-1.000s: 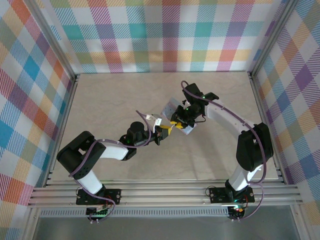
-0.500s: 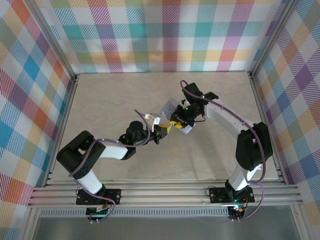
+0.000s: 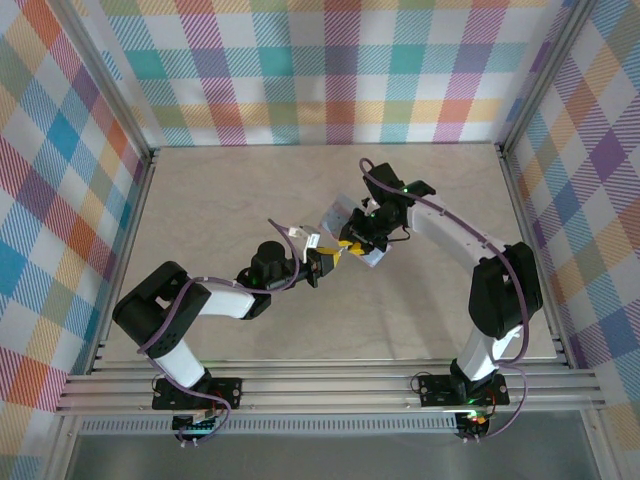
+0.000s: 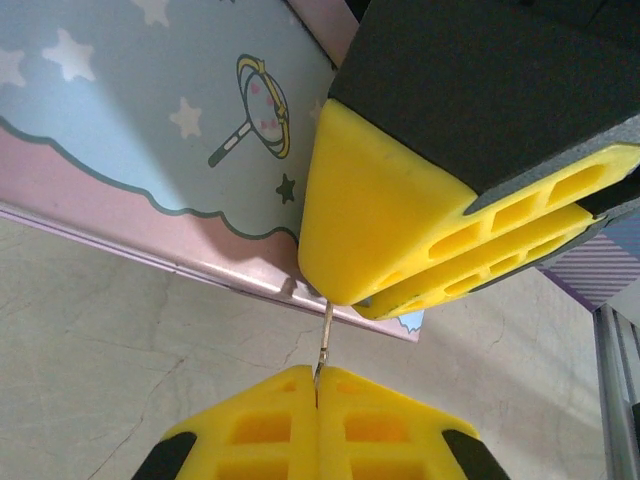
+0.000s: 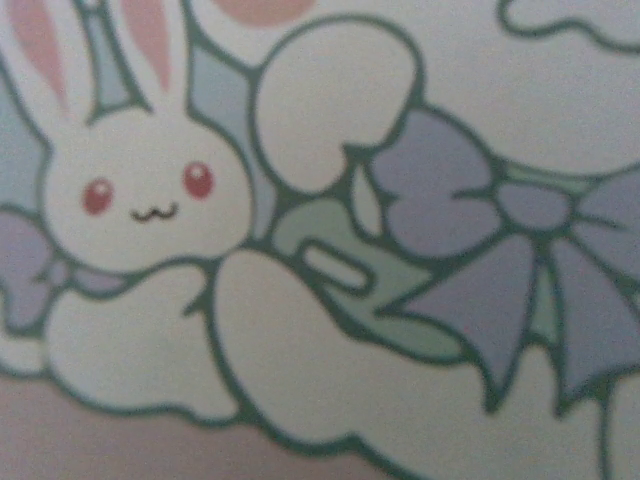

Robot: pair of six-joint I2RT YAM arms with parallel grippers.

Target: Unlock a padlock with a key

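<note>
In the left wrist view, my left gripper (image 4: 317, 372) is shut on the key (image 4: 325, 335), a thin grey metal sliver that stands up from the seam of the yellow pads. The key's tip reaches the underside of my right gripper (image 4: 350, 298). That gripper's two yellow fingers (image 4: 400, 220) are slightly apart. The padlock is hidden; a dark sliver shows between them. From above, the left gripper (image 3: 332, 258) and right gripper (image 3: 352, 243) meet at the near corner of the pale blue cartoon box (image 3: 340, 213).
The cartoon box (image 4: 130, 110) lies tilted just behind the grippers, and its pink edge runs close to the key. The right wrist camera is pressed close to the box's rabbit print (image 5: 140, 190). Beige tabletop (image 3: 230, 190) surrounds the arms, with aluminium rails and plaid walls at its edges.
Both grippers and the box have crept slightly to the left together. Both grips are unchanged.
</note>
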